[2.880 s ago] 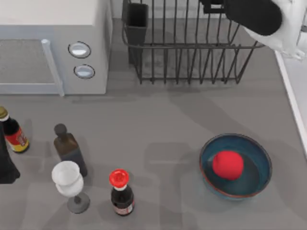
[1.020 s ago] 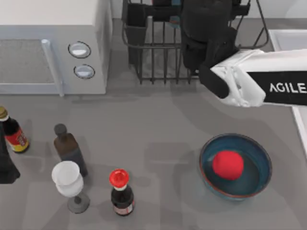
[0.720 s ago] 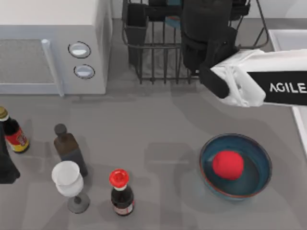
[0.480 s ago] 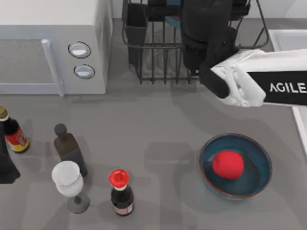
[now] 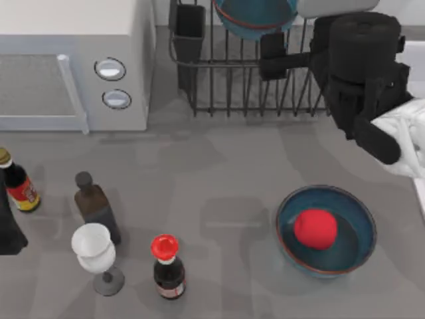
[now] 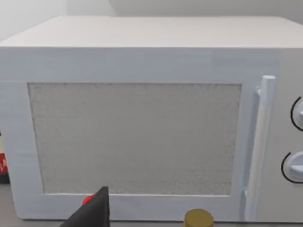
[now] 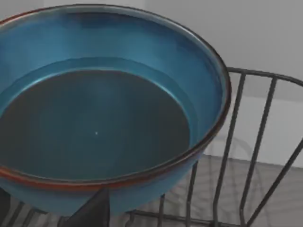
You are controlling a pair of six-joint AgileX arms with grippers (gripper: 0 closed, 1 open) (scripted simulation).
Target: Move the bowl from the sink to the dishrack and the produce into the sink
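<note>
On the grey table (image 5: 219, 173), a red ball-like fruit (image 5: 315, 228) sat in a teal glazed bowl (image 5: 327, 230). Farther back, the right claw (image 5: 273, 56), whose opening I cannot tell, hovered just beside a matching red-rimmed teal bowl (image 5: 255, 16) in the black wire dishrack (image 5: 252, 86).

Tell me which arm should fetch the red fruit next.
Right, probably: the right tool is at the dishrack, nearer the red fruit in the bowl on the table.
</note>
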